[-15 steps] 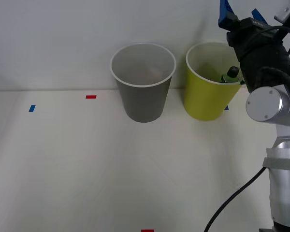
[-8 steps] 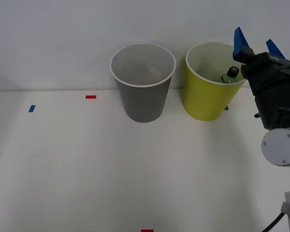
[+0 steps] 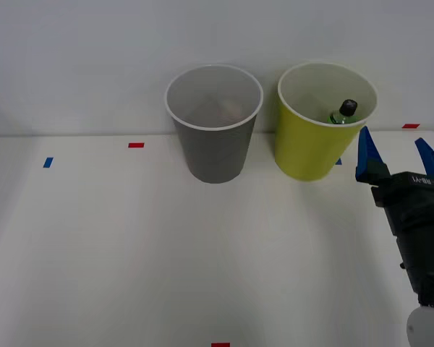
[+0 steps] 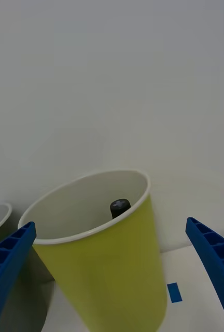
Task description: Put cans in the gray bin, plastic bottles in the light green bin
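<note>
Bottle [image 3: 345,112] inside light green bin [image 3: 307,152], beyond spread, empty jaws

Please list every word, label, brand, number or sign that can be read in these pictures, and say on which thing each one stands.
Right gripper body: a small white marking, too blurred to read.
Bottle in the light green bin: no label can be read.
Gray bin: no text.
Red tape and blue tape on the table: plain marks, no writing.

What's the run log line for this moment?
right gripper: open, empty | green bottle: inside light green bin | gray bin: beside it
</note>
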`<action>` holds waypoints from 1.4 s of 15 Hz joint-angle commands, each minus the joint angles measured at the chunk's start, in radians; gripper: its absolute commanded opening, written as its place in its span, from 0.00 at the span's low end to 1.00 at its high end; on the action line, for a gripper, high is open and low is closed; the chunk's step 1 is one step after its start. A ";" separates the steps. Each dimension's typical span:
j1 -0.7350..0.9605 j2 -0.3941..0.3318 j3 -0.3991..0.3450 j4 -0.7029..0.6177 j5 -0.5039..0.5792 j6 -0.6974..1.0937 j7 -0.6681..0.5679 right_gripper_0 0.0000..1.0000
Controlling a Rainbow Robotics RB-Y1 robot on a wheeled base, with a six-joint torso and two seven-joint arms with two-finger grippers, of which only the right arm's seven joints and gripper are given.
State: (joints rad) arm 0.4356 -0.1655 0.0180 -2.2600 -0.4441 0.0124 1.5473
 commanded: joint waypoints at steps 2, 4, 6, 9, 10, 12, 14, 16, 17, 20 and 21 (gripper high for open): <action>0.259 -0.074 0.123 -0.006 0.015 -0.285 0.031 1.00; 0.350 -0.100 0.151 -0.006 0.036 -0.359 0.050 1.00; 0.422 -0.101 0.157 -0.006 0.099 -0.399 0.066 1.00; 0.548 -0.111 0.160 -0.006 0.151 -0.439 0.091 1.00; 0.586 -0.123 0.157 -0.006 0.157 -0.457 0.094 1.00; 0.661 -0.152 0.148 -0.004 0.151 -0.497 0.094 1.00; 0.681 -0.143 0.148 0.125 0.154 -0.661 0.096 1.00; 0.655 -0.146 0.145 0.252 0.163 -0.787 0.085 1.00; 0.647 -0.146 0.140 0.292 0.163 -0.816 0.071 1.00; 0.650 -0.149 0.103 0.324 0.186 -0.816 -0.121 1.00; 0.658 -0.149 0.089 0.333 0.197 -0.821 -0.181 1.00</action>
State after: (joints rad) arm 1.0866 -0.3137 0.1302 -1.9444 -0.2645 -0.8049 1.4418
